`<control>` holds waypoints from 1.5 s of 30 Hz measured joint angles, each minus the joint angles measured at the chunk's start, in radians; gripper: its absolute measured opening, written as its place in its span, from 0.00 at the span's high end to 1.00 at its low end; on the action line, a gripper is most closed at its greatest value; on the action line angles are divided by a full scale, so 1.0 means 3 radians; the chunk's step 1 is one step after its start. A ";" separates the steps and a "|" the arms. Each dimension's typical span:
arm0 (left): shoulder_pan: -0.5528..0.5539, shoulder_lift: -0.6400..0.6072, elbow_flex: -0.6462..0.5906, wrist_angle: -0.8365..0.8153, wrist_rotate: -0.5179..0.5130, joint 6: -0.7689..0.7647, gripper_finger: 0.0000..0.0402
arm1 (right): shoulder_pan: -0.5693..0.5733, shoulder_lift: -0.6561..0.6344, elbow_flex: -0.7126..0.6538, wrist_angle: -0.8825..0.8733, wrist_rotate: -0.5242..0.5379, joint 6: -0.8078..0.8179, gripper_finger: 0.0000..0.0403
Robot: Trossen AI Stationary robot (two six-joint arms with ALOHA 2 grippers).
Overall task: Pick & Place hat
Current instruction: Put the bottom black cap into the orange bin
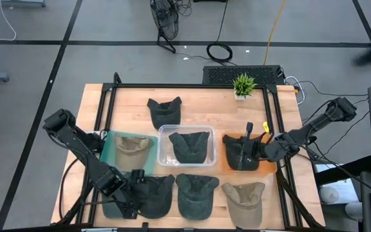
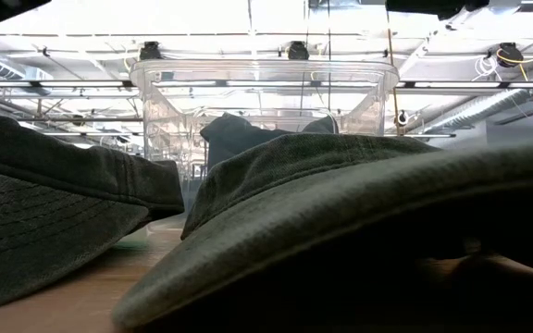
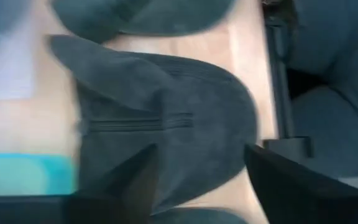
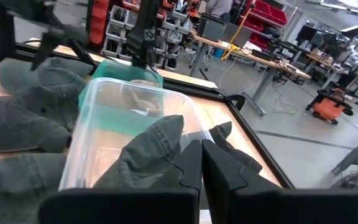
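I see a small potted plant (image 1: pixel 243 84) at the far edge of my wooden tabletop (image 1: pixel 198 106), a black keyboard (image 1: pixel 242 74) just behind it, and a coiled black cable (image 1: pixel 219 51) on the grey floor (image 1: pixel 108 26) beyond.

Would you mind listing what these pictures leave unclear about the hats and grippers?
- Left gripper, high view: too small to tell whether it touches the dark hat; left wrist view is blurred.
- Hat on the orange tray, high view: partly hidden by the right gripper.
- Clear bin, low view: lower part blocked by a hat brim.
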 joint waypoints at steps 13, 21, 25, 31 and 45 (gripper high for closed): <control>0.0065 0.0289 -0.0002 0.0207 0.0039 -0.0271 0.16 | -0.0015 -0.0001 0.0000 0.0004 -0.0006 -0.0076 1.00; 0.0066 0.0550 -0.0002 0.0212 0.0032 -0.0492 0.33 | -0.0117 0.0000 0.0000 0.0124 -0.0003 -0.0527 1.00; 0.0064 0.0635 -0.0002 0.0207 0.0050 -0.0684 0.43 | -0.0181 -0.0001 0.0000 0.0342 -0.0001 -0.0803 1.00; 0.0053 0.0604 -0.0003 0.0187 0.0069 -0.0776 0.61 | -0.0247 -0.0001 0.0000 0.0579 -0.0002 -0.1113 1.00; 0.0097 0.0554 -0.0003 0.0196 0.0510 -0.0294 0.97 | -0.0278 -0.0001 0.0000 0.0584 -0.0002 -0.1197 1.00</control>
